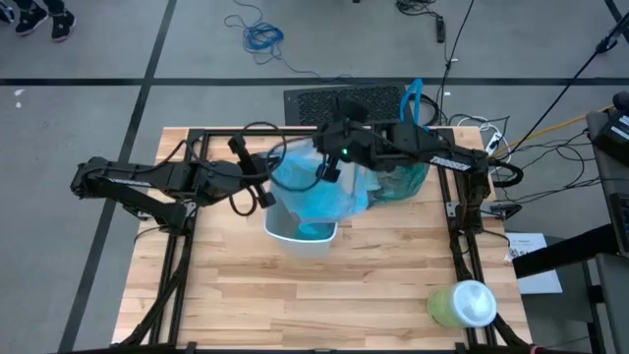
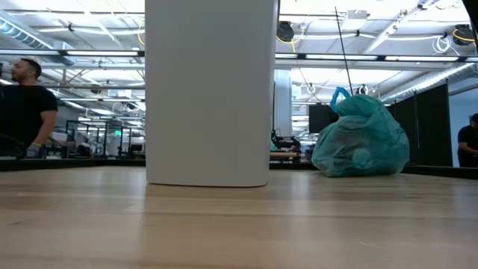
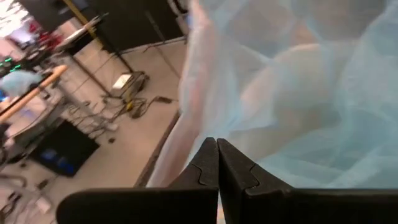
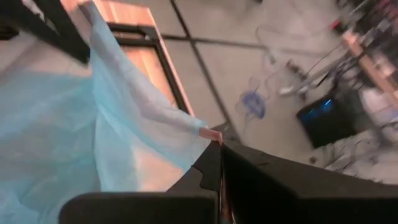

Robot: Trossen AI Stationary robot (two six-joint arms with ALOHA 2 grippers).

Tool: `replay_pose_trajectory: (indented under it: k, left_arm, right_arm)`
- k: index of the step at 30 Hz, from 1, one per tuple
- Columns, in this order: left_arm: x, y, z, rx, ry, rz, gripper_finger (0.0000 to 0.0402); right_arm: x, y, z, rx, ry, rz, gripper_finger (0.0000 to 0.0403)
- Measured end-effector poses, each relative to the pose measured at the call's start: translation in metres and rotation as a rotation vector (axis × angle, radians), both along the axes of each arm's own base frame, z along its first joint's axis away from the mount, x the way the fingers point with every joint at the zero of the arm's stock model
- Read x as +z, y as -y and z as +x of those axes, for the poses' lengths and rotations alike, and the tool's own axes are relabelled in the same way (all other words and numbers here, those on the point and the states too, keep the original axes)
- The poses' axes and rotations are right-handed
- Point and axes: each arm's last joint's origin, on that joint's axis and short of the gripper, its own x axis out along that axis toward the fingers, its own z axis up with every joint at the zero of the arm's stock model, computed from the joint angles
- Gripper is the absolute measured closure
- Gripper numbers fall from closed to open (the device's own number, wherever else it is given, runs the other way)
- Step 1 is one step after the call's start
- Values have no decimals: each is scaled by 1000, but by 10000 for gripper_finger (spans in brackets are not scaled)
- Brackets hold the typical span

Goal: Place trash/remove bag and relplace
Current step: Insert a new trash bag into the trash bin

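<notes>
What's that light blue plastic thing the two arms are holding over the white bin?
It is a sky-blue bag of thin, see-through plastic, crumpled and partly spread above the white bin, its lower end hanging into the bin's opening. The left gripper and the right gripper each pinch an edge with shut fingers. The full teal bag sits just to the right of it.

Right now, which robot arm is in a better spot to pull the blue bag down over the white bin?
Probably the left. Both claws are shut on the sky-blue bag, but the left claw sits beside the white bin's rim, while the right claw holds the far edge, farther from it.
</notes>
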Motion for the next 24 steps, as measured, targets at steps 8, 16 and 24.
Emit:
replay_pose_trajectory:
  k: [8,16,24]
  left_arm:
    - [-9,-15,-7,141,-47,-57,401]
    - [-14,-18,-9,169,-66,-74,401]
    - [-14,-18,-9,169,-67,-74,401]
  right_arm:
    - [-8,36,-9,-84,-36,133,403]
    - [-12,56,-16,-103,-43,254,403]
    - [-36,64,-14,-113,-141,366,403]
